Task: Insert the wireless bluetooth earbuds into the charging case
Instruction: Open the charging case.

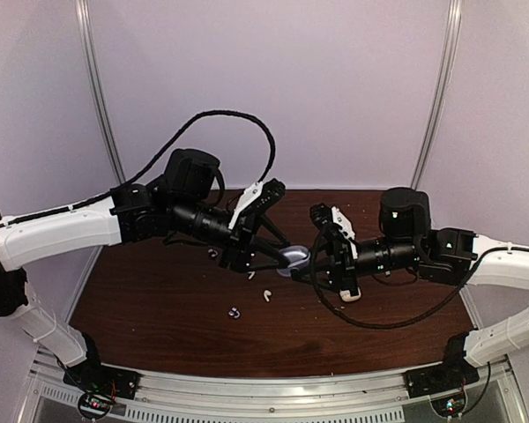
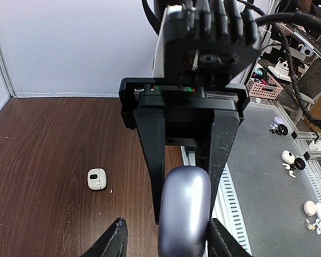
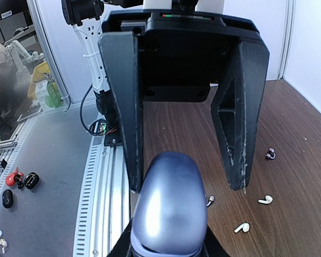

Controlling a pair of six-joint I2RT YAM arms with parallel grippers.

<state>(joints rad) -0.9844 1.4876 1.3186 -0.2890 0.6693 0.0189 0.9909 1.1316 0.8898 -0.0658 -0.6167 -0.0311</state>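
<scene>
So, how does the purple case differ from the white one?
The purple case is held in the air between the right fingers; the white case lies flat on the table. The purple case is shiny bluish-purple; the white case is white with a small dark mark. Both are rounded.

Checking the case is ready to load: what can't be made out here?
- Charging case lid, open or closed: top external, masked by left gripper and right gripper; wrist views show only its shell.
- Whether the left gripper touches the case: left wrist cuts its fingertips at the bottom edge; in right wrist the case overlaps one finger.
- Earbuds: too small to tell left from right.
</scene>
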